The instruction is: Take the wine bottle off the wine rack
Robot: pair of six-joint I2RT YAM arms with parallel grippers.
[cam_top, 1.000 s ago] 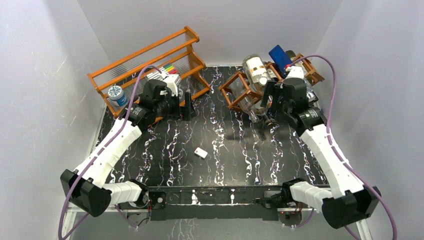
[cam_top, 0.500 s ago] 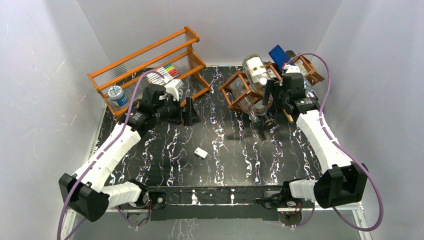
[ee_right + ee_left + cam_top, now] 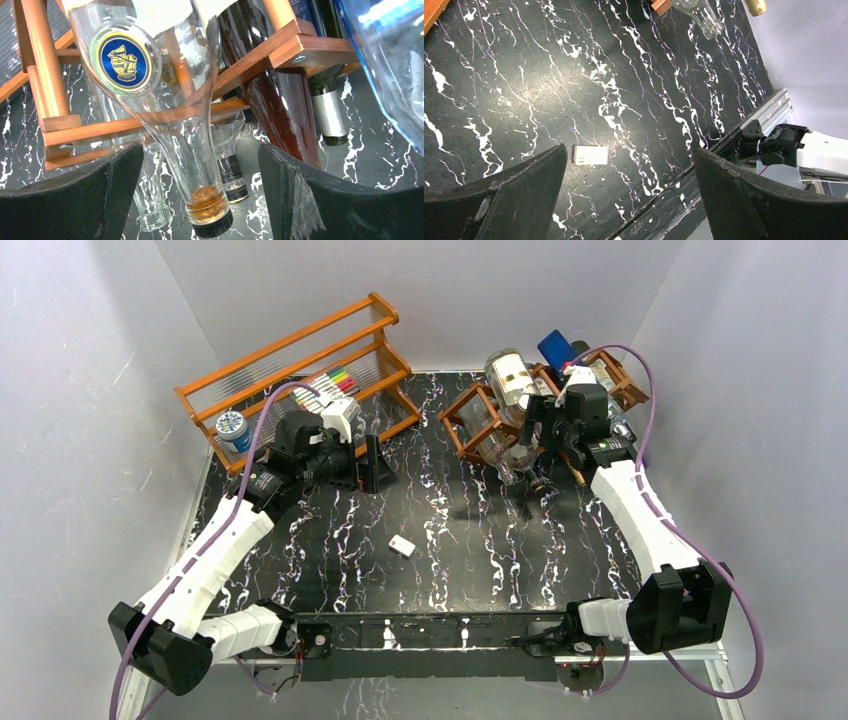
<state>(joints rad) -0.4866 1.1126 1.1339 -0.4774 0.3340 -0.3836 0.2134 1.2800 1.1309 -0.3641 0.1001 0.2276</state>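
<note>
The reddish-brown wine rack (image 3: 468, 418) stands at the back right of the table and holds several bottles with their necks pointing down and forward. In the right wrist view a clear bottle (image 3: 165, 95) with a blue round medallion lies in the rack (image 3: 47, 75). Its corked, black-capped neck (image 3: 210, 210) hangs between my fingers. My right gripper (image 3: 200, 150) is open, its jaws either side of that neck and apart from it. It sits at the rack's front in the top view (image 3: 545, 440). My left gripper (image 3: 372, 465) is open and empty over the table (image 3: 630, 150).
A dark brown bottle (image 3: 285, 115), a blue bottle (image 3: 390, 60) and two more clear necks (image 3: 150, 210) crowd the rack. An orange tiered shelf (image 3: 300, 350) with markers (image 3: 325, 385) and a blue-lidded jar (image 3: 232, 428) stands at the back left. A small white card (image 3: 402, 546) lies mid-table.
My right arm has lowered its gripper slightly at the rack's front. My left gripper has shifted slightly and stays open.
</note>
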